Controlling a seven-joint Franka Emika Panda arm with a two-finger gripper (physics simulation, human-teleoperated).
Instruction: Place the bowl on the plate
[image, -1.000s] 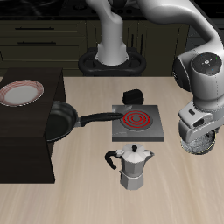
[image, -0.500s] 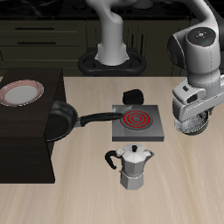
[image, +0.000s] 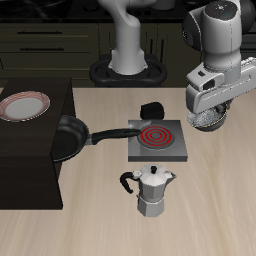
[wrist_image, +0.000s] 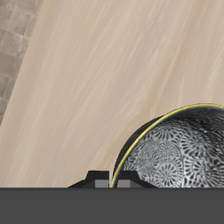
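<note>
My gripper (image: 208, 110) is shut on the rim of the grey metallic bowl (image: 207, 119) and holds it in the air above the wooden table, beside the stove burner. In the wrist view the bowl's speckled inside (wrist_image: 179, 150) hangs just under the gripper, with one finger (wrist_image: 105, 180) at its rim and bare table below. The plate (image: 24, 105), with a white centre and reddish-pink rim, lies on top of the dark cabinet (image: 40, 170) at the far side of the table from the gripper. It is well apart from the bowl.
A black frying pan (image: 63, 136) lies beside the cabinet, its handle pointing at the red-coiled stove burner (image: 156, 140). The stove's black knob is behind the burner. A moka pot (image: 150, 190) stands nearer the table's front edge. The robot's base (image: 127, 68) is at the back.
The gripper has risen with the bowl and carried it farther back and a little toward the burner. Nothing else has moved.
</note>
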